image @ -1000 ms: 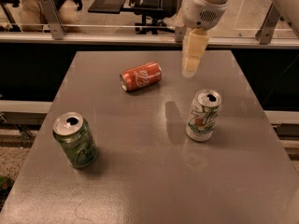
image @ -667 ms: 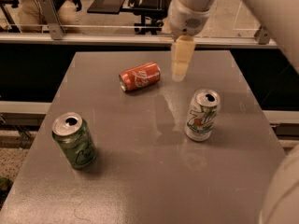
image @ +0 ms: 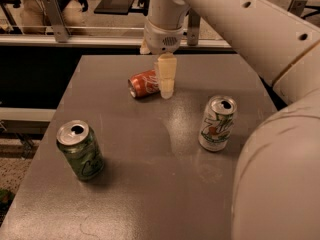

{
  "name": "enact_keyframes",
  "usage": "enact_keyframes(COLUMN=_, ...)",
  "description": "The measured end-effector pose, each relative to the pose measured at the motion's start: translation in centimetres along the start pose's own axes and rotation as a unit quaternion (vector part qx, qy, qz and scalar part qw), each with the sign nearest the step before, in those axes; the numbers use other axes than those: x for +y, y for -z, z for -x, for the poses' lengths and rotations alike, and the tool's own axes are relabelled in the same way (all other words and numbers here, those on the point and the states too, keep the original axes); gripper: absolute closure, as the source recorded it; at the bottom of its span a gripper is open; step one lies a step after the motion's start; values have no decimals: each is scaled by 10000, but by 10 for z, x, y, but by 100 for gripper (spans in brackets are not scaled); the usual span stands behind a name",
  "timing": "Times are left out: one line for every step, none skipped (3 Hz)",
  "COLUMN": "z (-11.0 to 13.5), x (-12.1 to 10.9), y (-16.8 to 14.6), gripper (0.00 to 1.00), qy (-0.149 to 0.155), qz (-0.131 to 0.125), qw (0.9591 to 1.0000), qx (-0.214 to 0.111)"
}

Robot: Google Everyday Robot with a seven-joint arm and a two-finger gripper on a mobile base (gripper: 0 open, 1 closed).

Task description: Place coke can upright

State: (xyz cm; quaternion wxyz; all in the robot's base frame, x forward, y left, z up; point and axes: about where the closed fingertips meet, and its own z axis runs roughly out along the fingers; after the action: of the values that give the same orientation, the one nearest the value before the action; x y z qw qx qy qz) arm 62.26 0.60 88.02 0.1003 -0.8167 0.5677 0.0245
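Note:
The coke can (image: 143, 84), red-orange with white script and a silver top, lies on its side at the far middle of the grey table (image: 150, 184), its top pointing left. My gripper (image: 165, 79) hangs from the white arm above the can's right end, its pale fingers (image: 166, 75) pointing down and covering that end of the can. The fingertips are some way above the table surface.
A green can (image: 81, 150) stands upright at the near left. A white can with green and red marks (image: 217, 123) stands upright at the right. My white arm fills the right side of the view. A railing and dark floor lie beyond the table's far edge.
The gripper has moved left and down, from the right of the coke can to above its right end. The view has not shifted. The cans have not moved.

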Motion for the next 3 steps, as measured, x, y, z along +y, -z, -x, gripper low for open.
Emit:
enact_keyframes(z=16, x=-4, y=-22, gripper=0, qy=290, qz=282, qw=9992, qx=75)
enact_keyframes(z=20, x=-6, y=-38, gripper=0, qy=400, qz=472, qw=9980, qx=114)
enact_keyframes(z=20, x=-12, y=-47, gripper=16, qy=337, qz=615, qw=9974, qx=165)
